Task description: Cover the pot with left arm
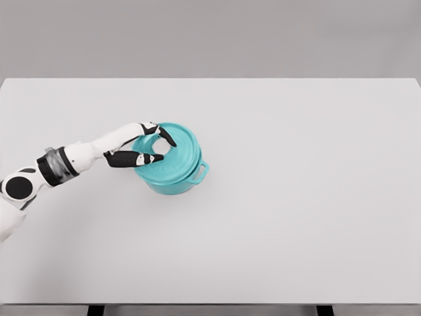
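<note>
My left hand [152,146] was clamped on the knob of the teal lid [172,150], which sat on the pot [172,181] left of the surface's [296,197] centre. Next, I judged, came letting go.

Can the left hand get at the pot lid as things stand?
Probably yes: the left hand is already over the teal lid sitting on the pot, fingers curled around its middle, and nothing on the white table blocks it.

Lid [172,150] sits on pot [176,179], left-centre of table [296,197].
</note>
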`<state>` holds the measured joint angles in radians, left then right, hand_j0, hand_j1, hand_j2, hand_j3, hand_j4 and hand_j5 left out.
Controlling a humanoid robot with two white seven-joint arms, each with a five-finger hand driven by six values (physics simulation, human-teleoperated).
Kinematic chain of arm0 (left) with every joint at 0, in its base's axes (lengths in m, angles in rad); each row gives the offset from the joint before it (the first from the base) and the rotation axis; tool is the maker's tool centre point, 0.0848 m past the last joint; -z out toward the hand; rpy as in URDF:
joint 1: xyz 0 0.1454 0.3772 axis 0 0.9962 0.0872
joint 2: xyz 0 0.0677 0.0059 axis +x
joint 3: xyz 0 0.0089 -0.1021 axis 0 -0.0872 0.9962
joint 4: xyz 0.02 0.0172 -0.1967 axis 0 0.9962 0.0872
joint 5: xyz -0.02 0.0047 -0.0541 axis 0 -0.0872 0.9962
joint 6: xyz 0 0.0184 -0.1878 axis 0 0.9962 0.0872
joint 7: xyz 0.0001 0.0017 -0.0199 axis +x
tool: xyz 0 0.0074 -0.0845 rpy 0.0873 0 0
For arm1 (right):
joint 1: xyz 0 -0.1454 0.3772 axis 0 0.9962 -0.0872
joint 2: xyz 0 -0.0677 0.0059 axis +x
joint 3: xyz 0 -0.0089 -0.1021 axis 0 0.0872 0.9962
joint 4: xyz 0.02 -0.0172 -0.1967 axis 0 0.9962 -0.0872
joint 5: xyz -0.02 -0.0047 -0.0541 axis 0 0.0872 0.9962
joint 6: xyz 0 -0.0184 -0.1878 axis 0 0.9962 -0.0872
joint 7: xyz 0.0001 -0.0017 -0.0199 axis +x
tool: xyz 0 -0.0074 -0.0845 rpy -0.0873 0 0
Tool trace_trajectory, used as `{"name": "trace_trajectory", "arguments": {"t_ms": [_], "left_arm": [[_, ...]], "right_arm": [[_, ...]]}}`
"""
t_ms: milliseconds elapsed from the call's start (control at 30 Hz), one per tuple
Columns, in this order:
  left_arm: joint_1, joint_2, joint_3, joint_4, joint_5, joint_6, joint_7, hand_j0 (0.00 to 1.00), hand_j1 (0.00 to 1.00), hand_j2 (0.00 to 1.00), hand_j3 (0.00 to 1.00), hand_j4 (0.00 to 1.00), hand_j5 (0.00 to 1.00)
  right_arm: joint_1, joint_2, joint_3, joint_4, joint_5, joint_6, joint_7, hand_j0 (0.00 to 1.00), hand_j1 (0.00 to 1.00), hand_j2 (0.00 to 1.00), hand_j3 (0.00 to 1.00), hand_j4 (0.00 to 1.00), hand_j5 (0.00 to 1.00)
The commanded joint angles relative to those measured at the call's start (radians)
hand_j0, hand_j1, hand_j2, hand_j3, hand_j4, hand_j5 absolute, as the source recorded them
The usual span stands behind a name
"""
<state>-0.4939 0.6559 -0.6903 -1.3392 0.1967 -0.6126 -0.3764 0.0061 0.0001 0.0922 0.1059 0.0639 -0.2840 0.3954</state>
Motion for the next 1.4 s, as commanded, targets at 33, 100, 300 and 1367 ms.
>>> {"name": "trace_trajectory", "arguments": {"t_ms": [33, 100, 300, 1367], "left_arm": [[0.0, -0.001, -0.002, -0.002, 0.007, 0.002, 0.001, 0.57, 0.57, 0.57, 0.57, 0.57, 0.57], [0.0, -0.001, -0.002, 0.0, 0.007, 0.002, 0.001, 0.57, 0.57, 0.57, 0.57, 0.57, 0.57], [0.0, -0.012, -0.002, 0.0, 0.001, 0.002, 0.001, 0.57, 0.57, 0.57, 0.57, 0.57, 0.57], [-0.026, -0.019, 0.002, -0.008, -0.013, 0.157, -0.027, 0.58, 0.58, 0.58, 0.58, 0.58, 0.58]], "right_arm": [[0.0, 0.0, 0.0, 0.0, 0.001, -0.001, 0.0, 1.0, 1.0, 1.0, 1.0, 1.0, 1.0], [0.0, 0.0, 0.0, 0.0, 0.001, 0.0, 0.0, 1.0, 1.0, 1.0, 1.0, 1.0, 1.0], [0.0, 0.0, 0.0, 0.0, 0.001, 0.0, 0.0, 1.0, 1.0, 1.0, 1.0, 1.0, 1.0], [0.0, 0.0, 0.0, 0.0, 0.001, 0.0, 0.0, 1.0, 1.0, 1.0, 1.0, 1.0, 1.0]]}}
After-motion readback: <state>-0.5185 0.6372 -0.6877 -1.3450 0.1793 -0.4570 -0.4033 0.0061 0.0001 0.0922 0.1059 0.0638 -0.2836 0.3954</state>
